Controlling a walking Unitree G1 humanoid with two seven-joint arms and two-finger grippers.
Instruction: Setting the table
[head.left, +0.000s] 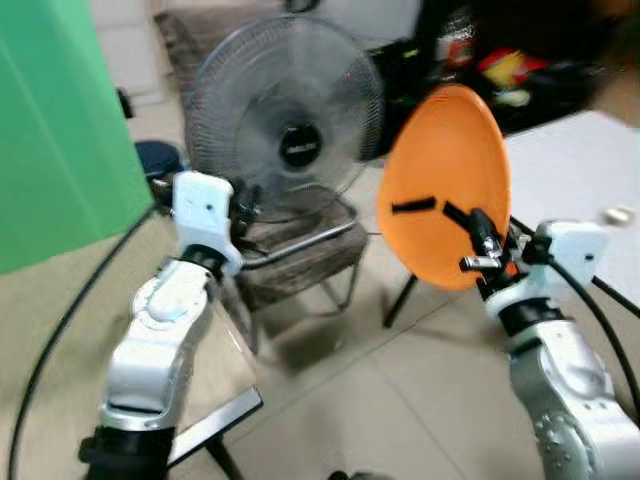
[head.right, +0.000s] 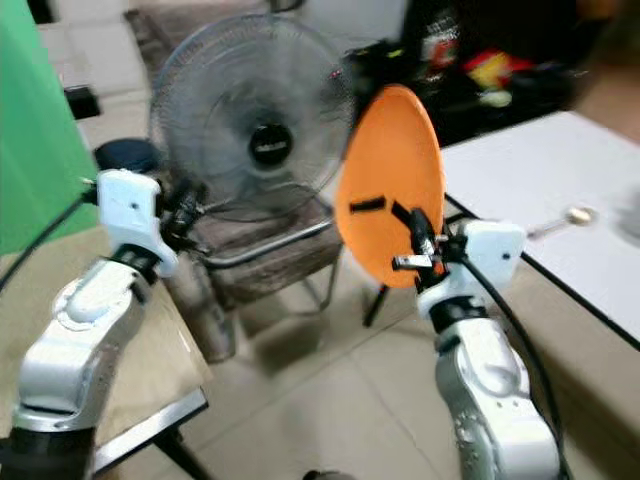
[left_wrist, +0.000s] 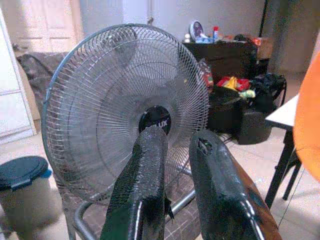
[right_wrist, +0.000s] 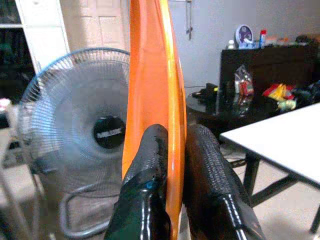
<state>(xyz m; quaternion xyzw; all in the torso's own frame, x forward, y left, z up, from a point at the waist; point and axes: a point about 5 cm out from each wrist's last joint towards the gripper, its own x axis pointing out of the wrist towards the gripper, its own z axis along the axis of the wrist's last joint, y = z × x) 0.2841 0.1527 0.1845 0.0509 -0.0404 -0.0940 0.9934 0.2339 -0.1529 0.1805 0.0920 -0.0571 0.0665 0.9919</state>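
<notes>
An orange plate (head.left: 445, 170) stands on edge in the air, right of the fan. My right gripper (head.left: 440, 212) is shut on its lower rim. The right wrist view has the plate (right_wrist: 152, 75) edge-on, pinched between the two black fingers (right_wrist: 150, 150). My left gripper (head.left: 245, 205) is raised in front of the fan's base. In the left wrist view its fingers (left_wrist: 150, 150) are close together with nothing between them. A white table (head.right: 540, 190) stands at the right with a spoon (head.right: 578, 214) lying on it.
A large standing fan (head.left: 285, 120) sits on a chair (head.left: 300, 260) straight ahead. A green panel (head.left: 50, 130) rises at the left, with a blue-lidded bin (head.left: 158, 155) beside it. A beige tabletop (head.right: 170, 350) lies under my left arm. Dark clutter (head.left: 500, 70) fills the back.
</notes>
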